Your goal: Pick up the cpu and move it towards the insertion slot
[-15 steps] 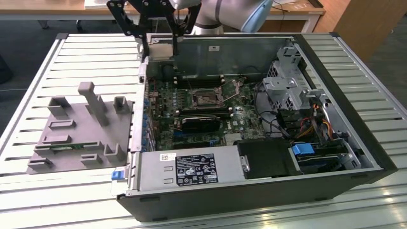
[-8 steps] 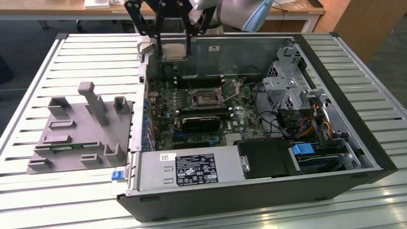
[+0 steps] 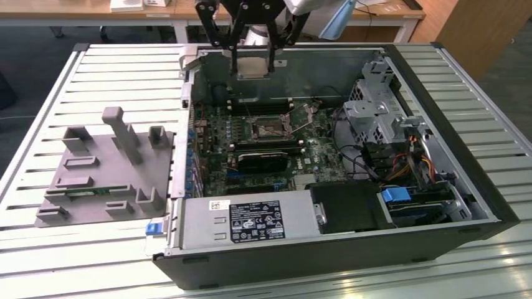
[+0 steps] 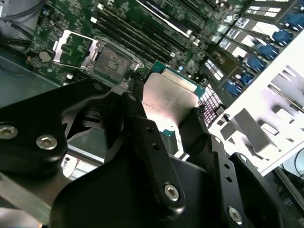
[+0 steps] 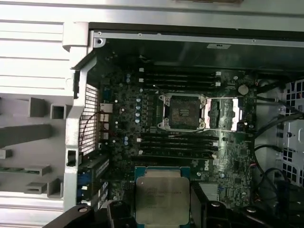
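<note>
We see the black two-fingered gripper [image 3: 251,53] clamping the flat silver square cpu [image 3: 253,64] above the open black computer case [image 3: 465,187], beyond the silver-framed insertion slot [image 3: 268,129] on its green motherboard [image 3: 316,152].

socket [image 5: 183,111]: open above | flanks: memory slots [image 5: 178,80]

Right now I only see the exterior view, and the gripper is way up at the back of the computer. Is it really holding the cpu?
Observer: Yes. In the second wrist view the gripper pinches the cpu by two opposite edges.
Operator: Is the slot open?
Observer: In the first wrist view the insertion slot shows its dark centre uncovered.
Operator: Is the cpu over it?
Observer: No. In that view, memory slots lie between them.
</note>
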Motion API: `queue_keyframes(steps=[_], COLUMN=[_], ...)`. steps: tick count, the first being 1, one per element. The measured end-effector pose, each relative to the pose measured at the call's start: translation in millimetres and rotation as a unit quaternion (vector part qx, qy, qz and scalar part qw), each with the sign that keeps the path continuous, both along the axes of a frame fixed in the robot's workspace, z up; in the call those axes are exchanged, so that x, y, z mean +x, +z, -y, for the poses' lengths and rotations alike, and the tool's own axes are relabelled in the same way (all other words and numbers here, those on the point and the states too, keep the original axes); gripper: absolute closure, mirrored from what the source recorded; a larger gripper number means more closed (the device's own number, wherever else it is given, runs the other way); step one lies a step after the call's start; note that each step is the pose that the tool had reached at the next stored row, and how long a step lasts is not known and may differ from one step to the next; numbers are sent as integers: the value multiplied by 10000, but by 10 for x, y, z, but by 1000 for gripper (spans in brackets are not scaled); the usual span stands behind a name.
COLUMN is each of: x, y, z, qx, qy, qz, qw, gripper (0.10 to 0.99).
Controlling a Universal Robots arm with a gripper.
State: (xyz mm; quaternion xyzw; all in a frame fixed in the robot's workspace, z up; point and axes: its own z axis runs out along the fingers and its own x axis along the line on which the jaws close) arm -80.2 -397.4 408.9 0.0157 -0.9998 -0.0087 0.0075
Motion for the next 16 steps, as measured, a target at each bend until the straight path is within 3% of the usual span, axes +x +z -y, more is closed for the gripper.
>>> queue_keyframes(steps=[10,16], x=[434,541], y=[-43,-108], z=[-31,-146], qx=[1,0], qy=[0,0], qz=[-36,-42], qw=[10000,10000], gripper=[545,545])
